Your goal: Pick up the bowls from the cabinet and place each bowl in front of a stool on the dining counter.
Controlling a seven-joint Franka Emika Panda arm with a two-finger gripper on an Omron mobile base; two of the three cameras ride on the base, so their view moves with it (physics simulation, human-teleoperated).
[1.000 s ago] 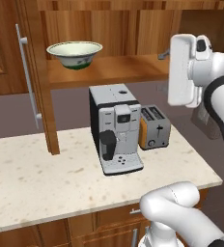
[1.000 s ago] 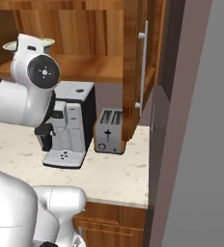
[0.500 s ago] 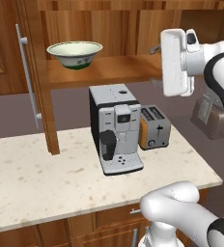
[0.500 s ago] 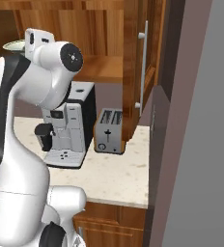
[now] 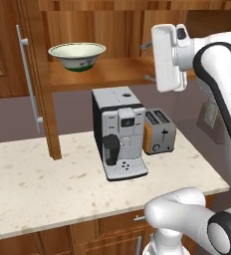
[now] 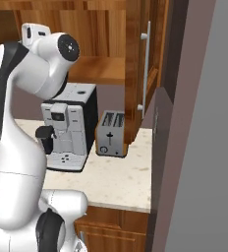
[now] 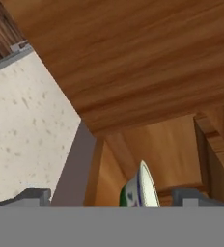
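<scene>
The white bowl [image 5: 76, 55] is sitting alone on the cabinet [image 5: 112, 74] shelf, left of the gripper [image 5: 146, 62], whose jaws are standing wide and empty. It is probably rigid, glossy, breakable (likely slippery), so pinching its rim seems safest.

The gripper [image 5: 146, 62] hangs at shelf height in front of the open cabinet [image 5: 117, 72], jaws spread wide with nothing between them. The bowl [image 5: 77, 55] sits on the shelf well to the left of the jaws. Below the jaws, on the counter [image 5: 33, 179], stands the coffee machine [image 5: 118, 132], with the toaster [image 5: 159, 131] just beside it on its right.
</scene>
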